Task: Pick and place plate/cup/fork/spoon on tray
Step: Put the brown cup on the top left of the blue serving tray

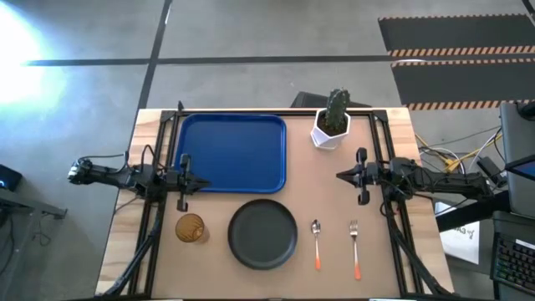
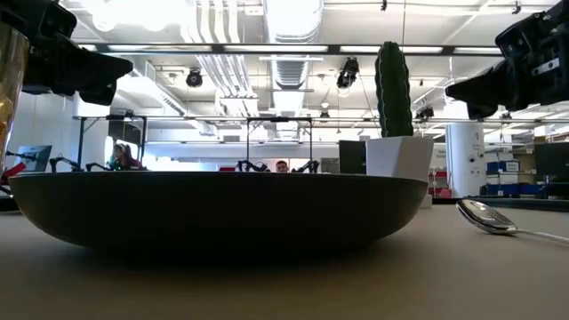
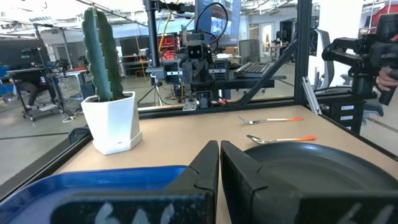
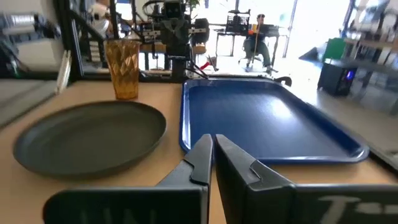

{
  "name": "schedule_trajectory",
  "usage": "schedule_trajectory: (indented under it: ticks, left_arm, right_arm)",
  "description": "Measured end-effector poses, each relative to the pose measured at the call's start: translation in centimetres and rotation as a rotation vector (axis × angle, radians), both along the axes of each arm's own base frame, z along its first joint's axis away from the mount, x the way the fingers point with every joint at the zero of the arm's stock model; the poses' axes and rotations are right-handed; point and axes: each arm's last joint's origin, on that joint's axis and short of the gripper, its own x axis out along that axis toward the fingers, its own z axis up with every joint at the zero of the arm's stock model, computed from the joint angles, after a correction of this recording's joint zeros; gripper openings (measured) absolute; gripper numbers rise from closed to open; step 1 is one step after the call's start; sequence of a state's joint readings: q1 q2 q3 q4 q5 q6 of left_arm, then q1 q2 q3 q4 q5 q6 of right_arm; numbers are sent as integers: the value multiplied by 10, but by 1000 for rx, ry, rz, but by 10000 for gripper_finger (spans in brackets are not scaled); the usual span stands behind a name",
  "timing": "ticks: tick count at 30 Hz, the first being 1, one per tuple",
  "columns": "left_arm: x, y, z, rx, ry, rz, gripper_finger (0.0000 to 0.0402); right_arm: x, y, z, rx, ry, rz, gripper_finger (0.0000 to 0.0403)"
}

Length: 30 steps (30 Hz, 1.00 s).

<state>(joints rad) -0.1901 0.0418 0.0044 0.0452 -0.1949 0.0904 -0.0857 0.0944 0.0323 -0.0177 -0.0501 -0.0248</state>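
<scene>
closest to the low camera sits the plate (image 2: 218, 209), dark and round, filling most of that view, with the bowl of the spoon (image 2: 486, 217) lying on the wood just off to one side. from above, the plate (image 1: 262, 233) rests on the table ahead of both arms' reach line, roughly between the two grippers and a little nearer the table's front edge than either.

left gripper (image 1: 181, 176) hangs over the near left corner of the tray (image 1: 234, 125), its fingers (image 3: 205, 168) pressed together with only a thin seam between them, holding nothing. just beside that gripper, toward the front edge, stands the amber cup (image 1: 191, 227), upright and apart from the plate. the blue tray stretches away from the left gripper toward the back of the table, bare inside.

right gripper (image 1: 361, 176) hovers on the other side, also closed up on nothing, fingers (image 4: 202, 162) touching. below it toward the front edge lie the spoon (image 1: 317, 242) and the fork (image 1: 354, 247), side by side, orange handles pointing to the front edge, the fork nearer the right gripper, the spoon between fork and plate. behind that gripper, near the tray's far corner, stands a white pot with a cactus (image 1: 333, 119). people sit at desks in the room beyond.
</scene>
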Motion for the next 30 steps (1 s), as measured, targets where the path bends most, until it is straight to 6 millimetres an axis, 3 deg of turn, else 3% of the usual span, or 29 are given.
schedule_trajectory:
  ticks: [7, 13, 20, 24, 30]
  left_arm:
    - [0, 0, 0, 0, 0, 0, 0]
    - [0, 0, 7, -30, -70, 5, 0]
    - [-5, 1, 31, -124, -324, -21, 0]
    - [-11, 2, 45, -260, -475, -60, 0]
    - [-19, 4, 58, -302, -634, -64, 0]
  right_arm:
    - [0, -1, 4, 324, -61, -60, 9]
    - [-1, -5, 19, 550, -265, -161, 9]
    - [-6, -5, 40, 522, -478, -111, 9]
    - [-7, -5, 43, 499, -511, -126, 9]
    - [-7, -6, 43, 476, -516, -161, 9]
